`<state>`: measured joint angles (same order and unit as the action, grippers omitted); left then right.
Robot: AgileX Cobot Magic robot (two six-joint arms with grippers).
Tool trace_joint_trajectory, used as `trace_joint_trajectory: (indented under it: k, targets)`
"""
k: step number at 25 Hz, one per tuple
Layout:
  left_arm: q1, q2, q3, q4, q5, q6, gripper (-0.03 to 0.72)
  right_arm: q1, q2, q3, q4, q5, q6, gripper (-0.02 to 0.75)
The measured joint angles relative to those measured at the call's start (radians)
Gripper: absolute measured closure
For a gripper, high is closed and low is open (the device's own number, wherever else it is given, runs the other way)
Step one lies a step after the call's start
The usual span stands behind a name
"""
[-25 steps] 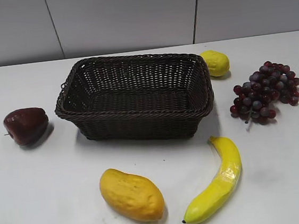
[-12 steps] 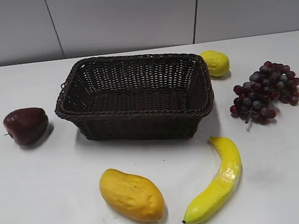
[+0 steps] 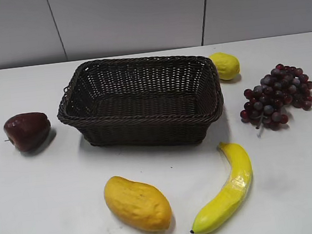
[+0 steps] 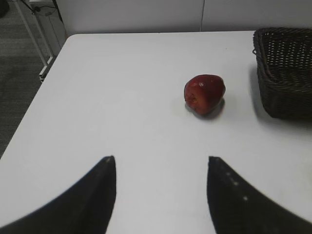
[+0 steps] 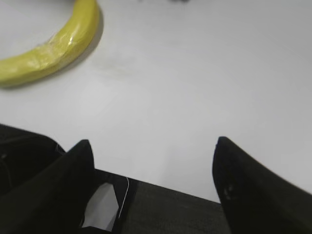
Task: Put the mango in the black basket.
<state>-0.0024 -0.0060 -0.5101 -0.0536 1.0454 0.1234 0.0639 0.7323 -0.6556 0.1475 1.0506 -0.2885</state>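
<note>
The orange-yellow mango lies on the white table in front of the black basket, which stands empty in the middle. The basket's corner also shows in the left wrist view. Neither gripper shows in the exterior view. My left gripper is open and empty over the bare table at the left, well short of the fruit. My right gripper is open and empty above the table's front edge. The mango shows in neither wrist view.
A dark red apple lies left of the basket and shows in the left wrist view. A banana lies right of the mango and shows in the right wrist view. A lemon and purple grapes lie at the right.
</note>
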Motion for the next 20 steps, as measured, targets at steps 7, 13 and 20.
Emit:
trace_joint_trajectory:
  k: [7, 13, 20]
  targets:
    - [0.001, 0.0, 0.0, 0.0, 0.0, 0.0, 0.238, 0.108, 0.298, -0.064, 0.105, -0.065, -0.159, 0.163]
    - [0.001, 0.0, 0.0, 0.0, 0.0, 0.0, 0.238, 0.308, 0.522, -0.162, 0.11, -0.137, -0.192, 0.163]
    - [0.001, 0.0, 0.0, 0.0, 0.0, 0.0, 0.238, 0.569, 0.745, -0.282, 0.112, -0.213, -0.181, 0.163]
